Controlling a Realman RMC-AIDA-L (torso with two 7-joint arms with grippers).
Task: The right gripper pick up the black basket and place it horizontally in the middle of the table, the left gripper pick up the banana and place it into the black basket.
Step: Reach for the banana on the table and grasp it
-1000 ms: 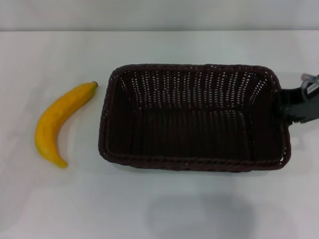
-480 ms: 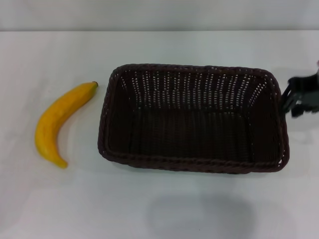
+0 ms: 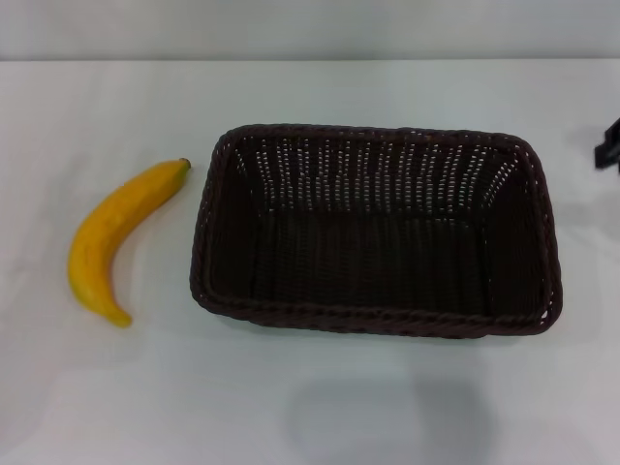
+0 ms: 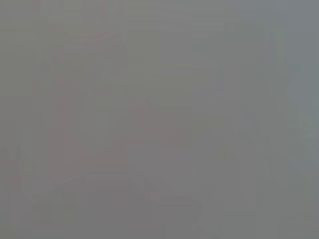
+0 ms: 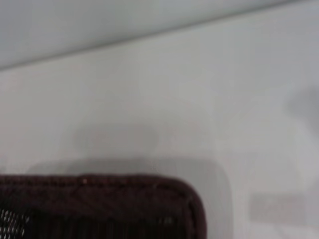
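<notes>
The black basket [image 3: 376,229] lies lengthwise across the middle of the white table [image 3: 310,397], open side up and with nothing in it. Its braided rim also shows in the right wrist view [image 5: 99,185]. The banana [image 3: 114,235] lies on the table left of the basket, stem tip pointing toward the basket's far left corner, not touching it. My right gripper [image 3: 609,147] shows only as a dark sliver at the right edge of the head view, clear of the basket. My left gripper is out of view; the left wrist view shows only plain grey.
The table's far edge meets a pale wall [image 3: 310,29]. Bare tabletop lies in front of the basket and around the banana.
My right gripper has risen away from the basket's right end and drawn back to the right, nearly out of the head view. The basket and banana have stayed put.
</notes>
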